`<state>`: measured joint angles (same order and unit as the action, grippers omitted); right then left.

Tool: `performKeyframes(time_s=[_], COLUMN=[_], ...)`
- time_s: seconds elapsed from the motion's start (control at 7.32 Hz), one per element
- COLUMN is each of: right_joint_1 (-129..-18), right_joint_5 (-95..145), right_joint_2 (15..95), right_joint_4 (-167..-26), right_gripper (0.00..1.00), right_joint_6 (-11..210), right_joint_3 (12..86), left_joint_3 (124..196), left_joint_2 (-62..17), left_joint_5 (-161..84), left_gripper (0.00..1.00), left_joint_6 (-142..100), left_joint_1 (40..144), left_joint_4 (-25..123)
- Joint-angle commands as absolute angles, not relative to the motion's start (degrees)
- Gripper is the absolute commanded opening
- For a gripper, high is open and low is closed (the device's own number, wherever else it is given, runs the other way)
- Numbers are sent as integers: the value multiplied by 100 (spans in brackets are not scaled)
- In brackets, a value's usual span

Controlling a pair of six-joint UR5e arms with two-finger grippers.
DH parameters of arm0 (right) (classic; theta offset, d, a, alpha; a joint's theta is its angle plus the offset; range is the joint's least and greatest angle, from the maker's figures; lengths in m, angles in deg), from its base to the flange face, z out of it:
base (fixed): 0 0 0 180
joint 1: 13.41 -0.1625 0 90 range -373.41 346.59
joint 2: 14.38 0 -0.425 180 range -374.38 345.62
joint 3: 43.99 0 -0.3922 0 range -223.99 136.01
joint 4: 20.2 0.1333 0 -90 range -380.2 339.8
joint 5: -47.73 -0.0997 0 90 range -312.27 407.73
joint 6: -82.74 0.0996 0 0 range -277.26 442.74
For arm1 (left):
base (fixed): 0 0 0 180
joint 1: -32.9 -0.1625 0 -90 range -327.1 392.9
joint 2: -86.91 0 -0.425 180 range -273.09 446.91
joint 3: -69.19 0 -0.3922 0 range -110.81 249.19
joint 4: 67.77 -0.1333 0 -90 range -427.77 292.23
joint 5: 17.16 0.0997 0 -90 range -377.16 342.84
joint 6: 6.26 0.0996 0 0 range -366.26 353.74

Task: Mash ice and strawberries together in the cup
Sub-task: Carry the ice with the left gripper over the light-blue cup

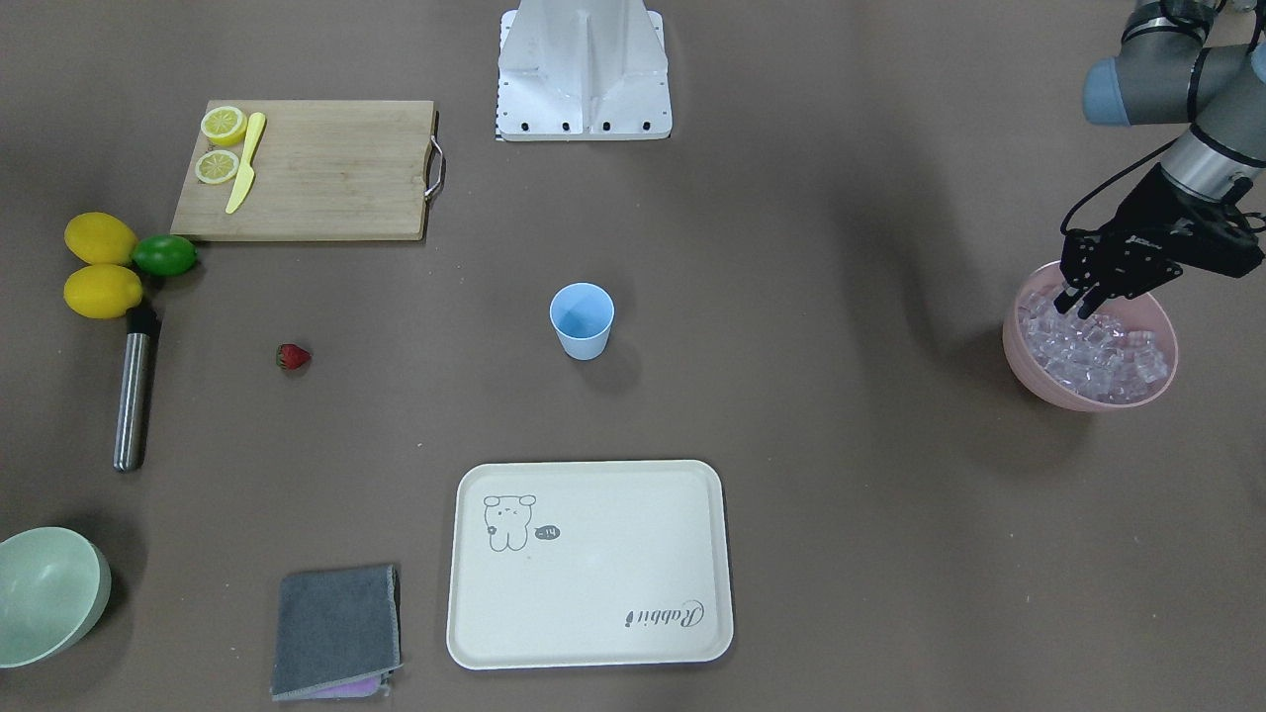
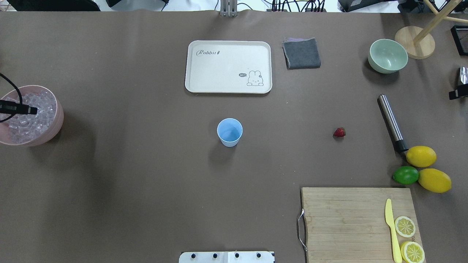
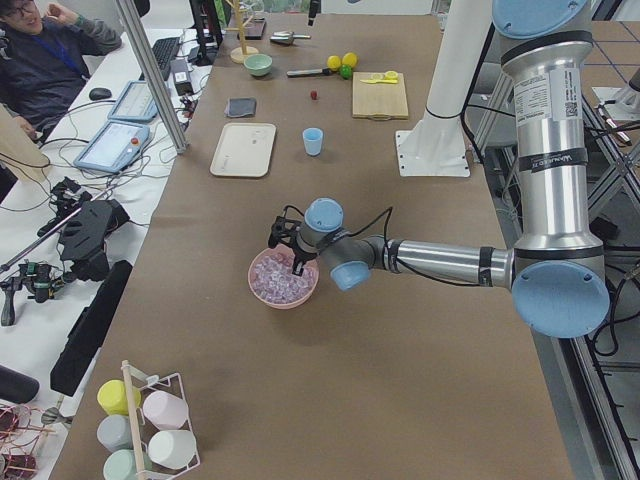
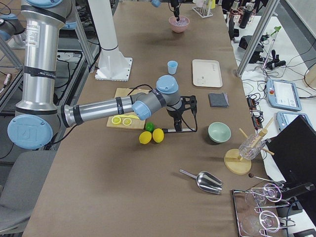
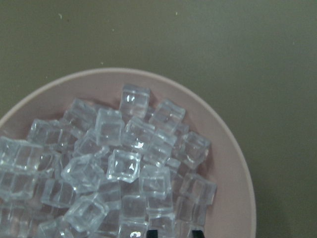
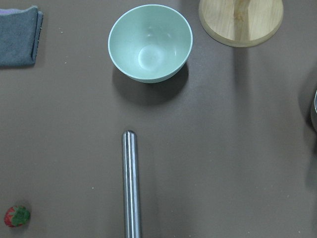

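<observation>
At the front view's left lies a smooth steel cylinder (image 1: 133, 400). The right gripper (image 4: 176, 124) hangs above it, its jaws wide open. Next sits the small red strawberry (image 1: 293, 357), then at centre the tapered blue plastic cup (image 1: 582, 319), upright. Far right, glossy cubic ice (image 1: 1098, 361) heaps a rounded pink bowl (image 1: 1019, 356). The left gripper (image 1: 1076, 305) lifts slightly parted fingers out; whether it pinches a cube is unclear.

A long counter (image 2: 146, 190) covered in matte brown sheeting fills the middle of the room. Alongside it stands a white desk (image 3: 45, 195) carrying tablets (image 3: 108, 147), with a person (image 3: 45, 60) seated there. The light is even.
</observation>
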<state>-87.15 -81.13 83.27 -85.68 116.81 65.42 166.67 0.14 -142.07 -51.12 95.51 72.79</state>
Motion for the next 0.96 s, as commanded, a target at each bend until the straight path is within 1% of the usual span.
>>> performKeyframes(time_s=[0.0,0.14,0.41,0.68,0.82], right_joint_1=[-8715,-8715,-8715,-8706,-8689], right_joint_5=[-8138,-8138,-8147,-8147,-8147], right_joint_2=[8318,8309,8300,8291,8283], right_joint_4=[-8568,-8568,-8568,-8568,-8568], right_gripper=[100,100,100,100,100], right_joint_6=[11692,11701,11701,11701,11701], right_joint_3=[6552,6552,6561,6570,6578], left_joint_3=[16667,16649,16640,16605,16605], left_joint_2=[-937,-1455,-2046,-2565,-2933], left_joint_5=[-14355,-14302,-13866,-12779,-12129], left_gripper=[0,0,0,0,0], left_joint_6=[-6241,-7339,-8295,-8910,-9297], left_joint_1=[9794,9733,9112,8085,7558], left_joint_4=[7101,7110,7110,7014,6709])
